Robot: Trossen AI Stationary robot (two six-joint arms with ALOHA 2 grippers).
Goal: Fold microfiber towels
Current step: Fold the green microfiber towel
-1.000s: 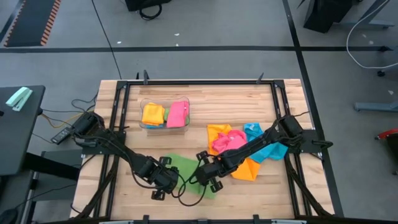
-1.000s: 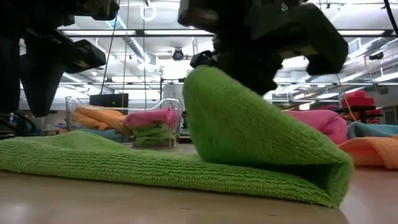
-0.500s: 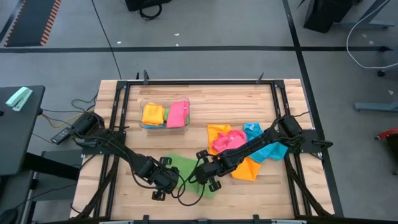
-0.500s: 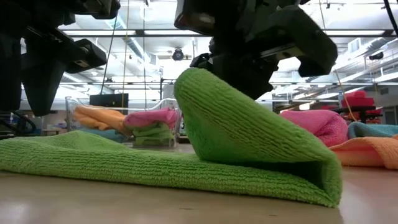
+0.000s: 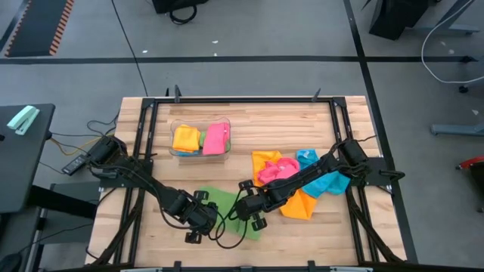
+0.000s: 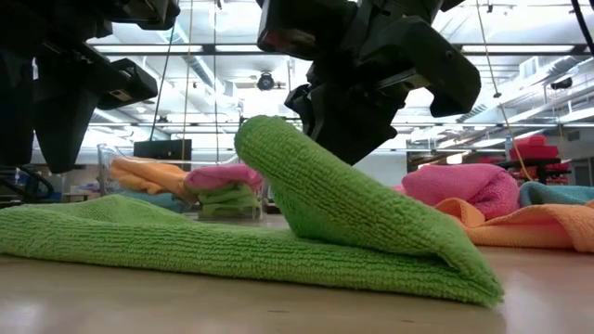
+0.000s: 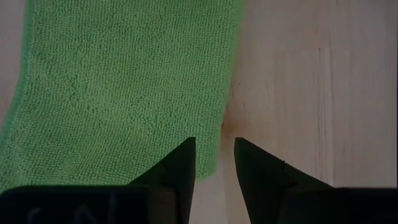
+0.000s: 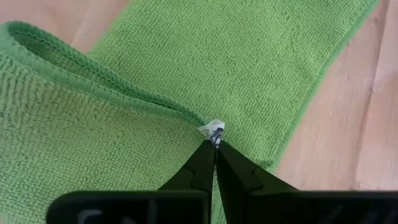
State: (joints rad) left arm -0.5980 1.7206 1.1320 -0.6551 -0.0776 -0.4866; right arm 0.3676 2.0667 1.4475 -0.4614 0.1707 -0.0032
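Right hand [image 8: 215, 144] has its fingers pinched together on a small white tag at the corner of the green towel [image 5: 223, 208], lifting that corner so the cloth curls up and over in a rounded fold above the flat part of itself. Seen from tabletop height, the raised flap [image 6: 316, 186] slopes down from the hand to the layer lying beneath it. Left hand [image 7: 214, 163] hovers just beside the right one, over the towel's opposite edge, its fingers partly spread with nothing between them; one fingertip is above the green edge and the other above bare wood of the tabletop [image 5: 302, 121]. Beyond the right hand, along its own arm, lies a loose heap of an orange towel [image 5: 299, 205], a pink towel [image 5: 274, 169] and a blue towel [image 5: 325, 181]. Farther off from both hands stands a clear bin [image 5: 200, 139] holding folded orange-yellow and pink cloths.
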